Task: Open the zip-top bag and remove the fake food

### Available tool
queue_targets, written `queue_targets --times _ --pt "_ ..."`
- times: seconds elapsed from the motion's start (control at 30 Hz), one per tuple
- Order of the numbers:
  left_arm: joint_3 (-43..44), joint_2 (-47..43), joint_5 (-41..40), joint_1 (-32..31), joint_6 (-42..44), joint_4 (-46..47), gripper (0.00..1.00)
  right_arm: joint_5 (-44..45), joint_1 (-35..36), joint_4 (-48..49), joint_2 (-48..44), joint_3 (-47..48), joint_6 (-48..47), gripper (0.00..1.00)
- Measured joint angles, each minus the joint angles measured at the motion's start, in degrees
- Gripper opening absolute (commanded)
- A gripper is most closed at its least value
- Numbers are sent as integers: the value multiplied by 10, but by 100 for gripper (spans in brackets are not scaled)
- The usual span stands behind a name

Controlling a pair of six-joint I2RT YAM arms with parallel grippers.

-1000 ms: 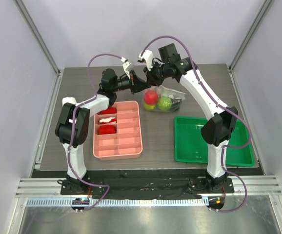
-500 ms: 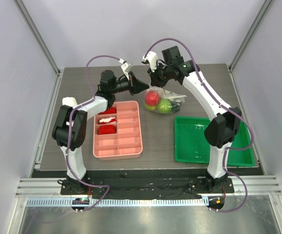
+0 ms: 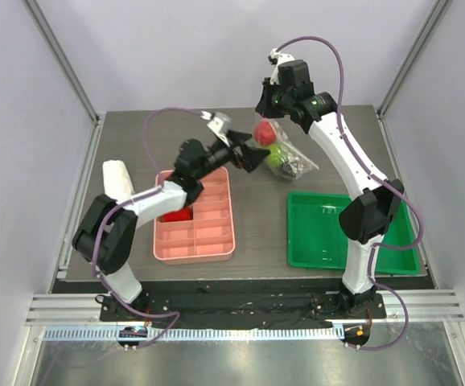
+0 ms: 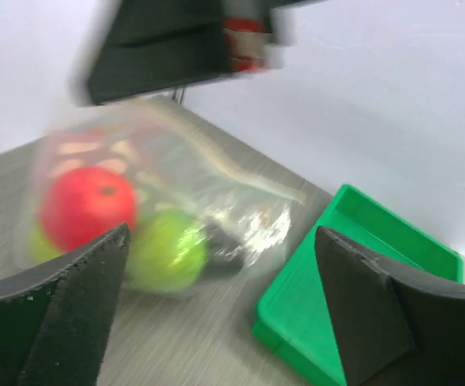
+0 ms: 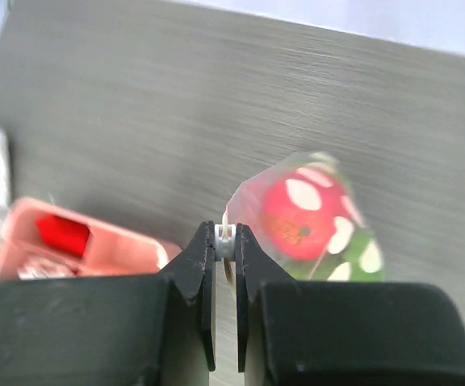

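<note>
Top view: the zip-top bag (image 3: pixel 290 157), w/ the fake food (image 3: pixel 269 143) inside, is hung by its top edge from the right gripper (image 3: pixel 269 115) beyond the green tray (image 3: pixel 329 241), & the left gripper (image 3: pixel 258 158) is seen just beside it, near the pink tray (image 3: pixel 194 233). Left wrist view: the fingers (image 4: pixel 63 314) are spread wide w/ nothing clamped, & the blurred bag is framed ahead, 1 red apple (image 4: pixel 84 205) showing. Right wrist view: the jaws are pinched tight on the bag's rim.

White arm links (image 3: pixel 345 153), black joints (image 3: pixel 368 213), looping purple cables (image 3: pixel 309 38), black wedge-shaped gripper fingers (image 4: pixel 51 322)
</note>
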Motion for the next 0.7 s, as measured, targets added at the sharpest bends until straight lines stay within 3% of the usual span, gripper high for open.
queue_targets --times 0.2,0.5,0.63,0.7 --pt "21 43 -192 -142 60 22 100 76 14 21 -5 -32 169 2" --pt "111 134 -411 -147 93 -20 98 149 46 38 -65 -118 300 2" --pt "140 147 -443 -146 105 -22 91 170 46 53 -85 -132 341 2" --pt "153 151 -450 -146 106 -25 93 180 45 56 -90 -136 358 1"
